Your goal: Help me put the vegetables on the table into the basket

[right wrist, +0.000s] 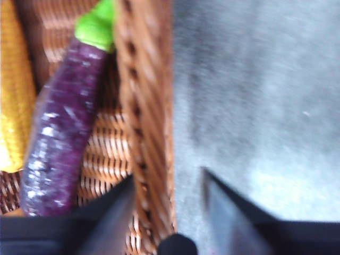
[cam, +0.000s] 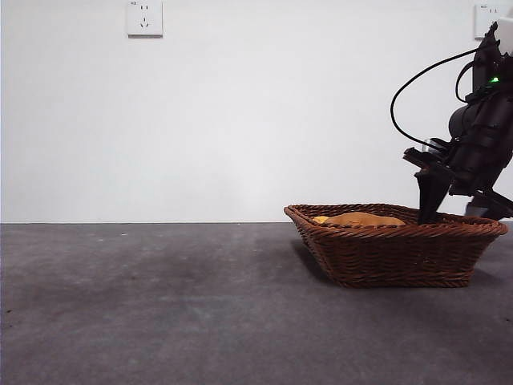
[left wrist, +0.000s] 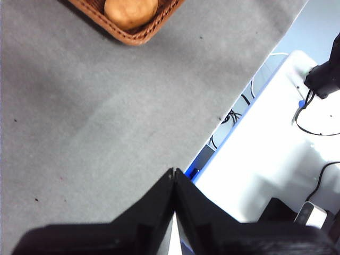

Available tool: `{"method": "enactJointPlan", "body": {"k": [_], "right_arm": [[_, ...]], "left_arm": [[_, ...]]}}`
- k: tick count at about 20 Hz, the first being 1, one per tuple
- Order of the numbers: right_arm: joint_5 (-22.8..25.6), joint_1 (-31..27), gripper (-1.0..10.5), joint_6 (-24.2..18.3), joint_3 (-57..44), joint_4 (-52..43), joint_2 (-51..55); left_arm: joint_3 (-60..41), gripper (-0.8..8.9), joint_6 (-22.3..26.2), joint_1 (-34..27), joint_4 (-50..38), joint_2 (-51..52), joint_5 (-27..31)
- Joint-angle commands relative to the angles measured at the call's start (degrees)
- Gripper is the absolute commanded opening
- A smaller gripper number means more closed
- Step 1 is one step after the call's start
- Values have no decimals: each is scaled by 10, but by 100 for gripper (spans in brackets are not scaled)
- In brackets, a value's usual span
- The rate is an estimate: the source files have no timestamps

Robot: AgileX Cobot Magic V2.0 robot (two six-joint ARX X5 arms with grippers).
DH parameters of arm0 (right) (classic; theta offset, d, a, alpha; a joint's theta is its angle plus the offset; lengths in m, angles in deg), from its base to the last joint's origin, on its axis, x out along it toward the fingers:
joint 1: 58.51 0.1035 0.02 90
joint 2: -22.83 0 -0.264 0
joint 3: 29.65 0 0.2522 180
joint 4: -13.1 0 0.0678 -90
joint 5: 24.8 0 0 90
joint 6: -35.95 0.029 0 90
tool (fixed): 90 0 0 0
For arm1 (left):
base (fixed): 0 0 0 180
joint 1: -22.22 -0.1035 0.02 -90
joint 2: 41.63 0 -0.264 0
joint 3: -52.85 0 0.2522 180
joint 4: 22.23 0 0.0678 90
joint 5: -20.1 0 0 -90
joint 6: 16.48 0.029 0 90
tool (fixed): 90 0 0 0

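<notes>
Dark grey, felt-like table (cam: 160, 305) fills the foreground of the front view, bare from the near edge back to the white wall. Further back, at about three o'clock from the middle of that view, stands the shallow dark brown woven wicker basket (cam: 393, 253) with flared sides and a braided rim. Over its rim shows the top of the large tan-brown oval potato (cam: 365, 219), with a sliver of the yellow corn cob at its nine o'clock.

At the basket's right part, the right gripper (cam: 437, 200) reaches one finger down inside, below the rim, its jaws spread open and holding nothing; in its wrist view they straddle the basket wall (right wrist: 146, 122). Inside that wall lies the small dark purple eggplant (right wrist: 61, 127) with its green stem, resting against the wicker side, and the corn cob (right wrist: 13, 90) lies just beside it.

Well away from the basket, the left gripper (left wrist: 174, 172) hovers over the bare table near its edge, jaws pressed together and empty; the potato (left wrist: 130, 11) sits in the basket corner (left wrist: 138, 36) beyond.
</notes>
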Motion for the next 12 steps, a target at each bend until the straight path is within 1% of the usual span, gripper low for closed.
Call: {"method": "enactJointPlan", "body": {"k": [1, 5, 6, 8, 11, 12], "right_arm": [[5, -1, 605, 9, 0, 0, 19], [65, -1, 598, 15, 0, 12, 101], [76, -1, 598, 15, 0, 22, 130], [80, 0, 598, 15, 0, 40, 184], [84, 0, 585, 22, 0, 71, 281], [90, 0, 523, 23, 0, 84, 315]], "left_arm": [[-2, -1, 7, 1, 2, 5, -1], [-2, -1, 7, 1, 2, 20, 2], [-2, -1, 7, 1, 2, 25, 14], [-2, -1, 4, 1, 2, 34, 28], [-2, -1, -6, 1, 2, 59, 26], [-2, -1, -11, 1, 2, 70, 26]]}}
